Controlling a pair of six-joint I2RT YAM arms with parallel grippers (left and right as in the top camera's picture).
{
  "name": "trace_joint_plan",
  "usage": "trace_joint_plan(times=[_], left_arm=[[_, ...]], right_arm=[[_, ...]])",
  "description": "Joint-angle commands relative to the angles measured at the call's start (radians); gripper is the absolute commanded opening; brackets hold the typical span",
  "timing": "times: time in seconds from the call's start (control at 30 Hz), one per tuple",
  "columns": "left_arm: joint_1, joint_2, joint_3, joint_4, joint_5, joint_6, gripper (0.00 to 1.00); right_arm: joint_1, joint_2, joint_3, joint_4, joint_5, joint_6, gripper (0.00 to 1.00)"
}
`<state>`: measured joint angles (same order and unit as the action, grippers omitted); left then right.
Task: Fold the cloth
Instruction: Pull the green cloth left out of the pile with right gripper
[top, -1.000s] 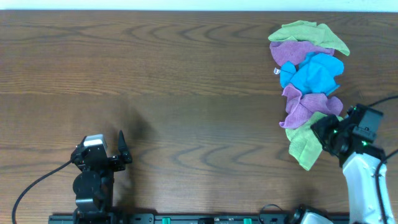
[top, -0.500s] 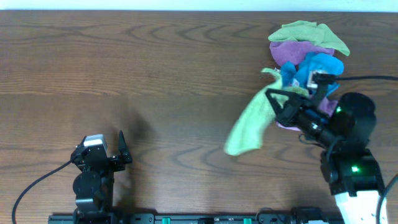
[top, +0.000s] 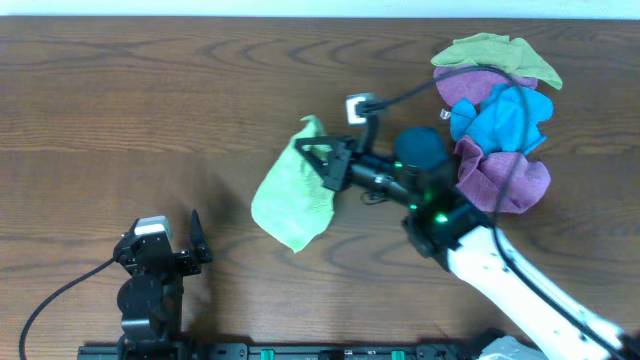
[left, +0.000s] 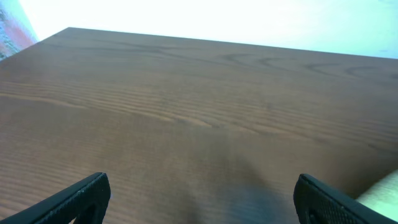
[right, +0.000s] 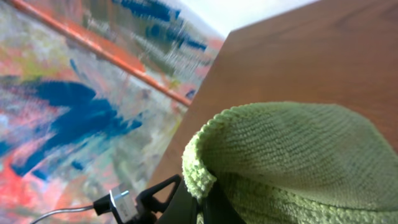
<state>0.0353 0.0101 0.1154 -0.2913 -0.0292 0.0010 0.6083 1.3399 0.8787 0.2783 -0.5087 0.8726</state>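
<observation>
**Fingers pinch lime-green cloth at mid-worktop**

Right fingers are closed tight on a bunched edge of the cloth. In the right wrist view the dark fingertips meet at the bottom of the picture, and a rolled fold of the cloth bulges just above them, its knitted texture plain to see. From overhead, the cloth hangs from that pinch as a crumpled, roughly leaf-shaped sheet. One pointed corner sticks up beside the fingers and the wider part spreads toward the near-left. Whether its lower edge touches the worktop cannot be told. It sits near the middle of the worktop, well apart from the other cloths.

The right arm reaches in from the near-right corner, its white link slanting across to the dark wrist.

Left fingers are spread wide and grip nothing. In the left wrist view both black tips frame bare wood. They sit at the near-left edge, well apart from the cloth.

At the far right lies a heap: another green cloth on the far side, then a purple cloth, a bright blue cloth and a second purple cloth, each overlapping the next.
</observation>
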Motion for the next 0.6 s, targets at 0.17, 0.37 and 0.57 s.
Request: trace_joint_plan(times=[0.17, 0.37, 0.57], left_arm=[[-0.004, -0.006, -0.023, -0.011, 0.003, 0.011, 0.95], [-0.004, -0.006, -0.023, -0.011, 0.003, 0.011, 0.95], [-0.004, -0.006, -0.023, -0.011, 0.003, 0.011, 0.95]], right_arm=[[-0.095, 0.052, 0.164, -0.265, 0.172, -0.006, 0.02], [-0.246, 0.064, 0.173, -0.689, 0.548, 0.18, 0.32], [-0.286, 0.073, 0.173, -0.655, 0.453, -0.027, 0.99]])
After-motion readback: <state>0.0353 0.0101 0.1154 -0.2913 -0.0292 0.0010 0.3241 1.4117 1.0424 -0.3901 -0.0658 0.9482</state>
